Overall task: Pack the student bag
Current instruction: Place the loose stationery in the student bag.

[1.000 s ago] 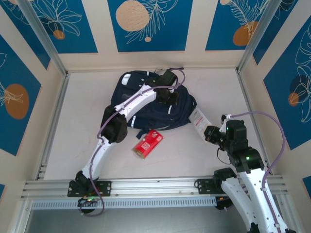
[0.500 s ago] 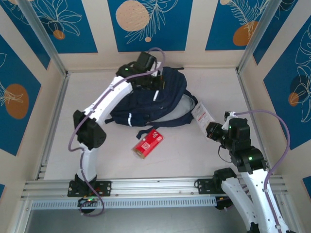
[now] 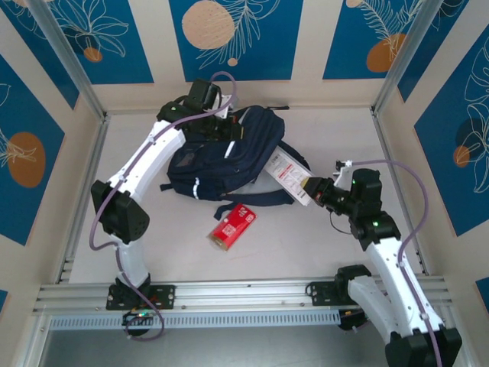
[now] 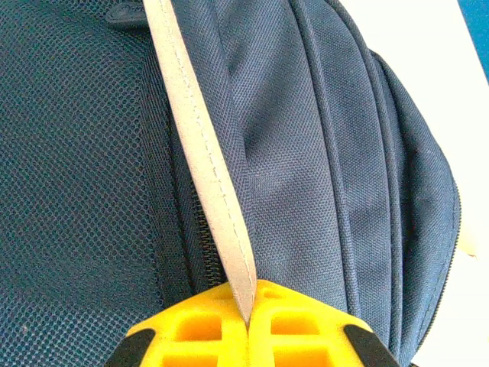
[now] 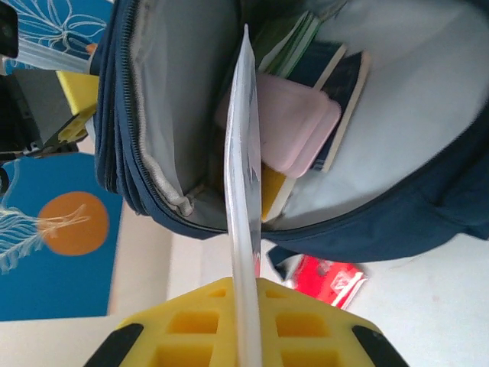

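Two grips: left pincer (image 4: 248, 297) clamps pale strap (image 4: 200, 153), right pincer (image 5: 248, 306) clamps packet (image 5: 243, 153) at student bag (image 3: 246, 149) rim

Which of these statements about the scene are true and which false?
1. The left gripper is shut on a pale strap of the student bag. True.
2. The right gripper is open and empty. False: it is shut on a flat packet at the bag's opening.
3. The red packet lies inside the bag. False: it lies on the table, beside the bag.
4. A pink case is inside the bag. True.
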